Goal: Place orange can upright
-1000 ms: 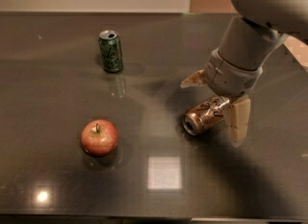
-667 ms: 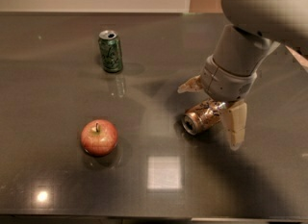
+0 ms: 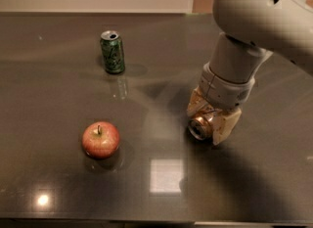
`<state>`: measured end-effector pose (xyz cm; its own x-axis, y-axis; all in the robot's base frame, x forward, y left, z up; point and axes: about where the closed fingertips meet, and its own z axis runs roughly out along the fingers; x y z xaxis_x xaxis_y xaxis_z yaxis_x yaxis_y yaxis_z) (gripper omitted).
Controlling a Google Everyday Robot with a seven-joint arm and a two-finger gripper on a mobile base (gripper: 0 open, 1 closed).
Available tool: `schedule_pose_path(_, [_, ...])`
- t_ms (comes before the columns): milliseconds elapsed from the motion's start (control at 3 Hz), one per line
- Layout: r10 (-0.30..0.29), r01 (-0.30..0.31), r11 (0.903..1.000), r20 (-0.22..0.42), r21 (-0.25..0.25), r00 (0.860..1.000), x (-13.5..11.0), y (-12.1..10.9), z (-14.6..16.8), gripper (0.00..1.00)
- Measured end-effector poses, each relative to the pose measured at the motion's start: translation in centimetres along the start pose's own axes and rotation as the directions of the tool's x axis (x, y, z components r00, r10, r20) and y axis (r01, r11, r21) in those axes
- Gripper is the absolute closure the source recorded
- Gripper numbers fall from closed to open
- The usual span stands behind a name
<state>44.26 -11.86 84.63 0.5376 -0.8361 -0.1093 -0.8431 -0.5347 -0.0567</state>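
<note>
The orange can [image 3: 200, 127] lies on its side on the dark table [image 3: 54, 95] at the right, its round silver end facing the camera. My gripper [image 3: 208, 123] reaches down from the grey arm at the upper right, and its pale fingers [image 3: 227, 124] press against both sides of the can. Most of the can's coppery body is hidden between the fingers and under the wrist.
A dark green can [image 3: 112, 52] stands upright at the back left. A red apple [image 3: 100, 139] sits at the front left. The table's front edge runs along the bottom of the view. The arm's shadow falls to the can's right.
The fingers were spread wide on either side of the lying can; now they have closed in against it. The arm has lowered and shifted slightly left.
</note>
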Motion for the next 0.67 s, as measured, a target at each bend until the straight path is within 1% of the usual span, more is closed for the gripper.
schedule_pose_path(333, [0.012, -0.012, 0.9999, -0.021, -0.002, 1.000, -0.1, -0.1, -0.2, 0.60])
schedule_pose_path(667, [0.043, -0.043, 0.9988, -0.009, 0.023, 0.999, -1.1, -0.5, -2.0, 0.85])
